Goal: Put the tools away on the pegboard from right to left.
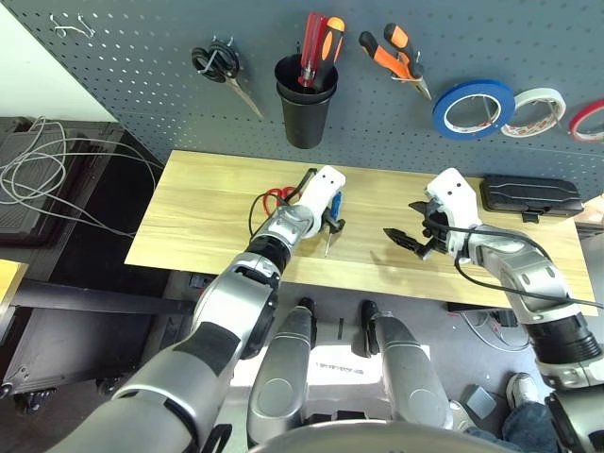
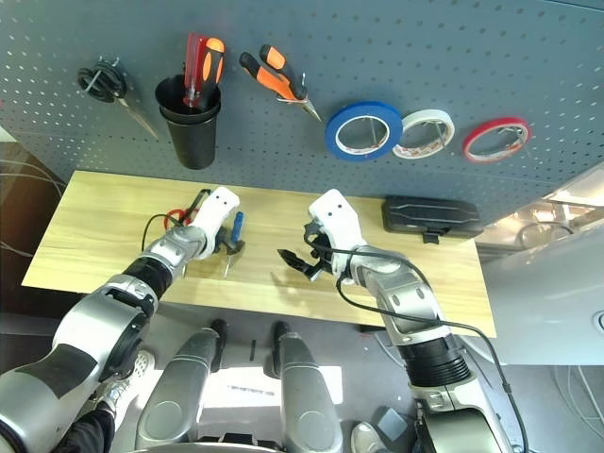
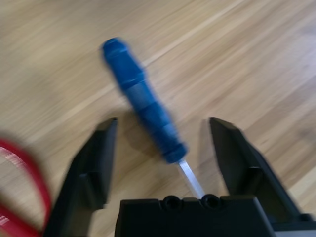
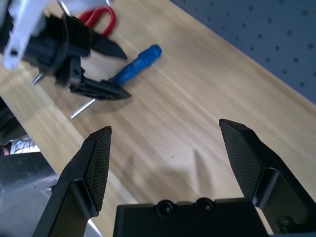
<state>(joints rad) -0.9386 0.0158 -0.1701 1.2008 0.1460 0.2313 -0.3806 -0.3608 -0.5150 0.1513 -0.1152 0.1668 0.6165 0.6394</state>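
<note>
The slim blue-handled screwdriver [image 3: 145, 106] lies on the wooden table [image 1: 217, 203]. My left gripper [image 1: 332, 226] hangs low over it, open, with one finger on each side of the handle and a gap to both. The red-handled scissors [image 1: 276, 198] lie on the table just left of that gripper. My right gripper [image 1: 408, 222] hovers open above the table's middle right, holding nothing. On the pegboard [image 1: 142, 85] hang the blue tape roll [image 1: 441, 111] and the orange-and-black pliers [image 1: 392, 52].
The pegboard also carries black-handled scissors [image 1: 219, 64], a black cup [image 1: 307, 113] holding red and orange screwdrivers, a white tape roll [image 1: 552, 97] and a red tape roll [image 1: 578, 118]. A black case [image 1: 530, 193] lies at the table's back right. Cables lie on a dark cart at left.
</note>
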